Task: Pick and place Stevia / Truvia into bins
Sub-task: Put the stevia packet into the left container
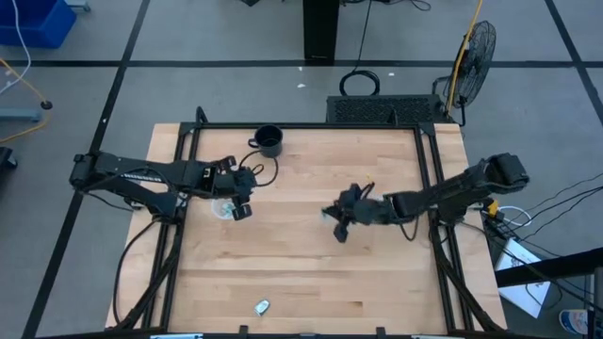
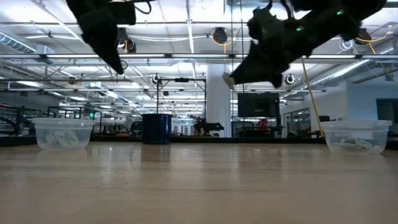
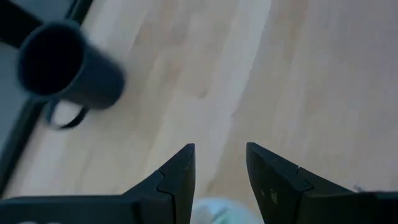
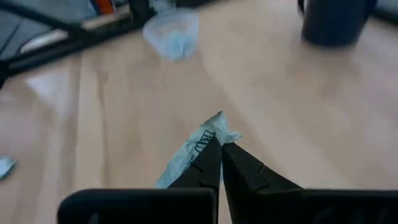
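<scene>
- Wooden table (image 1: 301,273) filled the high view, with grey floor around it and a fan at the far right corner; the low view looked across the tabletop into a bright hall with ceiling lights.
- Left gripper (image 3: 219,163) hung above the left bin (image 1: 224,208), its fingers parted with nothing between them; the bin was partly hidden under the gripper in the high view and cut off at the edge of the left wrist view.
- Left bin, seen in the low view (image 2: 62,133), held pale packets whose count could not be made out.
- Black mug (image 1: 269,140) stood near the table's far edge, beyond the left gripper.
- One packet (image 1: 262,306) lay alone near the table's front edge, its print too small to read.
- Right gripper (image 4: 221,163), raised above mid-table, had its fingers pinched together on a crumpled Stevia / Truvia packet (image 4: 199,149).
- Right bin (image 2: 354,135) showed only in the low view, with packets inside; in the high view it was hidden under the right arm.
</scene>
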